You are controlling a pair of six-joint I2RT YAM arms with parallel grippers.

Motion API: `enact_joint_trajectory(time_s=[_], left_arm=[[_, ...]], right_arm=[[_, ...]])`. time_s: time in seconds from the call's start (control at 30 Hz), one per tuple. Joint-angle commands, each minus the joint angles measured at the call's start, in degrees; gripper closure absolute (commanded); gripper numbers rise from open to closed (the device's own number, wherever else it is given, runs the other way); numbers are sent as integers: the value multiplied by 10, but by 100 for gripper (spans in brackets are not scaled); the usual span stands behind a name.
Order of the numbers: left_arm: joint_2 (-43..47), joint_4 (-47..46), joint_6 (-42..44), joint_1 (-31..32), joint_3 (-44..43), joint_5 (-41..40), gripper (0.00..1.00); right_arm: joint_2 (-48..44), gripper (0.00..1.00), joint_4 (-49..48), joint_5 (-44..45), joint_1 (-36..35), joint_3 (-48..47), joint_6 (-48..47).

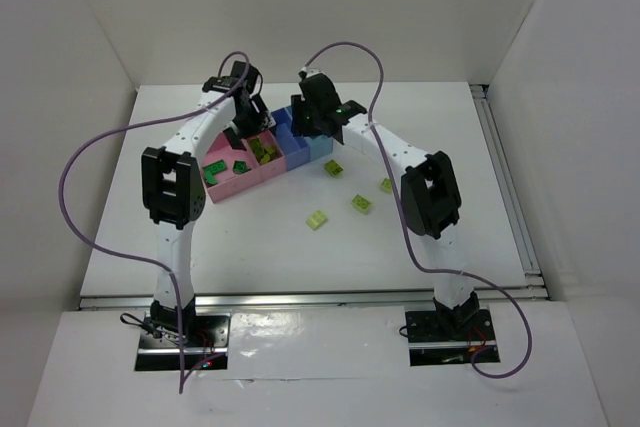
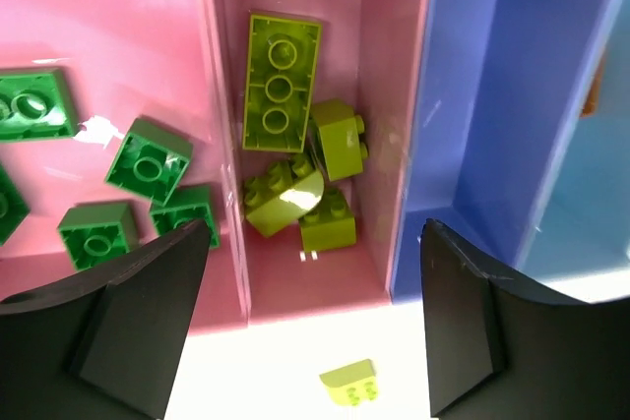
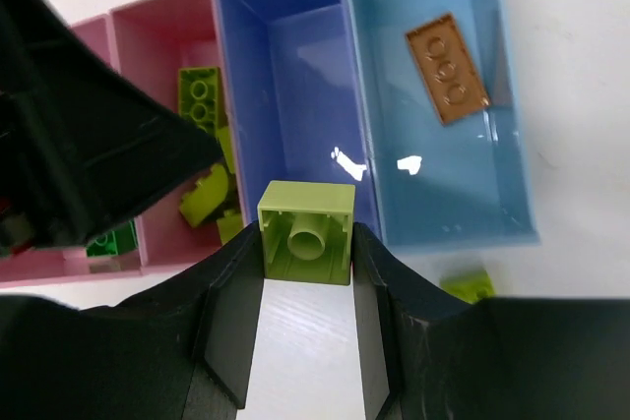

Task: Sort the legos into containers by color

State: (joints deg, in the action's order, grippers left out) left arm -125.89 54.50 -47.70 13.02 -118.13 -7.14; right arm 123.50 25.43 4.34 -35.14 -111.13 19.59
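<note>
The containers stand in a row: two pink bins [image 2: 221,66], a darker blue one [image 3: 295,95] and a light blue one [image 3: 492,174]. My left gripper [image 2: 310,327] hangs open and empty over the second pink bin, where several yellow-green legos [image 2: 281,95] lie. Dark green legos [image 2: 148,159] lie in the first pink bin. My right gripper [image 3: 307,243] is shut on a yellow-green lego [image 3: 305,206], hollow underside toward the camera, over the darker blue bin. An orange-brown lego [image 3: 448,68] lies in the light blue bin.
Several yellow-green legos lie loose on the white table [image 1: 250,237] in front of the bins, among them one at the front [image 1: 317,219] and one further right [image 1: 386,185]. The left arm [image 3: 79,145] stands close beside my right gripper. White walls enclose the table.
</note>
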Motion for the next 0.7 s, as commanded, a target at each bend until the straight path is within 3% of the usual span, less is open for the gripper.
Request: enact_joint_trajectory(time_s=[0.0, 0.07, 0.13, 0.23, 0.3, 0.43, 0.63, 0.67], left_arm=[[84, 10, 16, -9, -7, 12, 11], [114, 10, 16, -15, 16, 12, 11], [159, 3, 8, -20, 63, 17, 11], [206, -2, 1, -32, 113, 22, 11], [229, -2, 1, -37, 138, 16, 12], [284, -18, 1, -43, 179, 2, 12], [317, -19, 18, -59, 218, 2, 12], [318, -27, 18, -59, 223, 8, 14]], right_arm=[[34, 69, -37, -34, -1, -62, -4], [73, 68, -42, -57, -1, -93, -4], [106, 59, -13, -62, -6, -167, -4], [153, 11, 22, -50, -12, -252, 1], [153, 5, 23, -32, -12, -262, 6], [61, 8, -36, 12, 0, -132, 25], [-132, 35, -78, 70, 0, 112, 26], [-156, 36, -78, 78, 0, 195, 32]])
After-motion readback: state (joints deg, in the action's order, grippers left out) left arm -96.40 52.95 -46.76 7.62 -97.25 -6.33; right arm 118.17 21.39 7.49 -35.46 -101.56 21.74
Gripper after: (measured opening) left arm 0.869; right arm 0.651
